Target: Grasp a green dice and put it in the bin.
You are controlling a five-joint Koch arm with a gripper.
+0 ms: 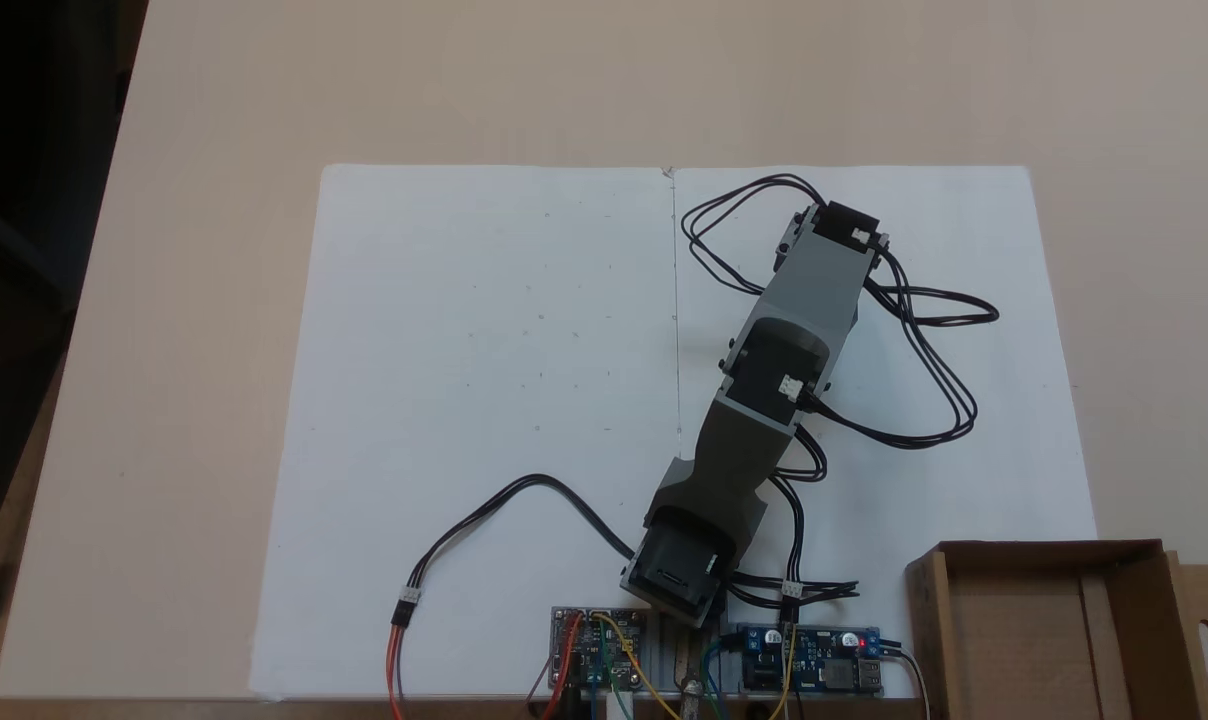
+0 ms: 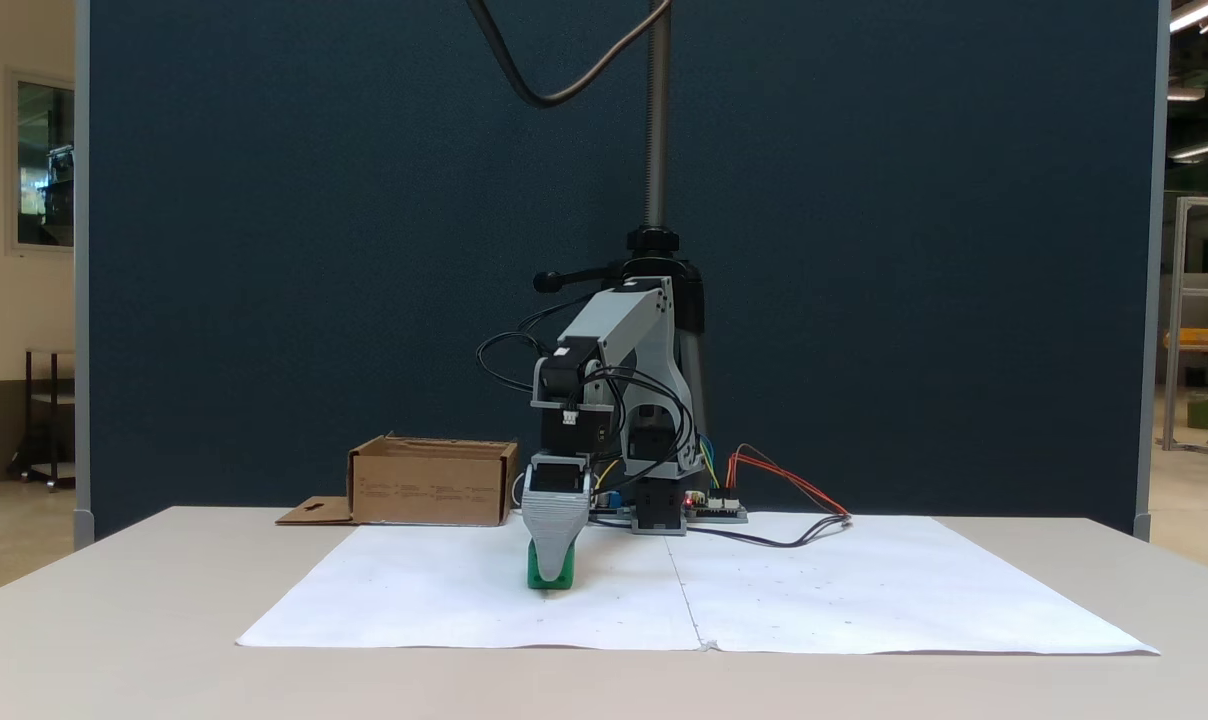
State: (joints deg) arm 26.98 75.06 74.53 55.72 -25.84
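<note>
Green dice (image 2: 548,578) on the white paper (image 2: 444,600), jaws down over it, their gap unreadable.

Probably a lab: blue partition (image 2: 264,250), bare circuit boards (image 1: 604,645), aluminium frame (image 2: 1204,320) behind.
</note>
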